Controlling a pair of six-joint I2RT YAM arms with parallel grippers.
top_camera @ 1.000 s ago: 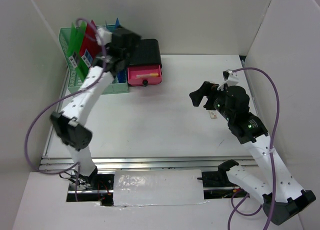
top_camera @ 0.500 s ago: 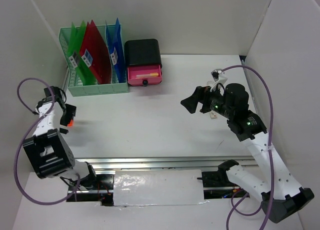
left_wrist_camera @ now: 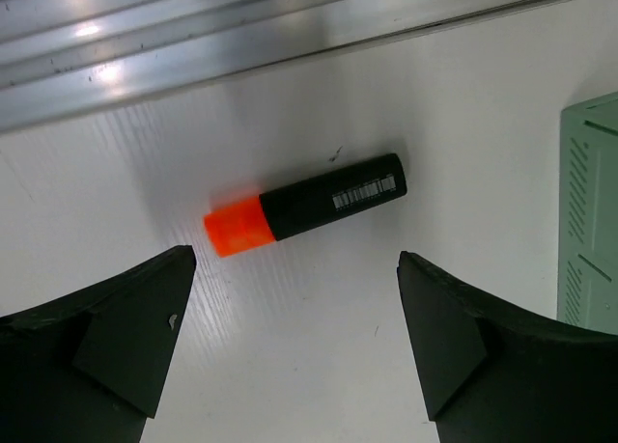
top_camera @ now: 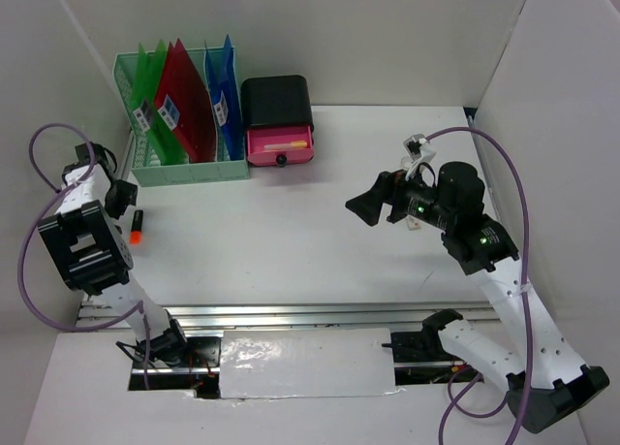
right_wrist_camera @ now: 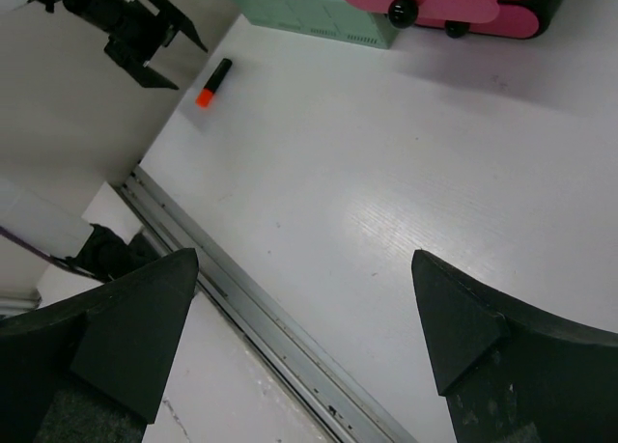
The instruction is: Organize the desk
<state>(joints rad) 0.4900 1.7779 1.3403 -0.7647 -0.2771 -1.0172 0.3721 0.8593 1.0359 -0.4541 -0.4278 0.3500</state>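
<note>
The desk point(top_camera: 291, 237) fills the middle of the top view, a white tabletop walled by white panels, with a silver rail point(top_camera: 291, 314) along its near edge. At its far left corner stands a mint-green file rack point(top_camera: 184, 169) holding green, red and blue folders point(top_camera: 184, 96). Just beside the rack is a black drawer box point(top_camera: 278, 106) with pink fronts. Its top drawer seems to be pulled out a little, with something thin and yellowish inside, too small to name.

The left gripper point(top_camera: 120, 195) hangs over the desk's left edge, jaws spread wide and holding nothing. Its wrist view shows a black marker point(left_wrist_camera: 304, 204) with an orange cap lying flat on the desk, touched by neither finger, with the cap end nearer the rail.

The right gripper point(top_camera: 373, 201) hovers above the right half of the desk, pointing left, also fully open and empty.
</note>
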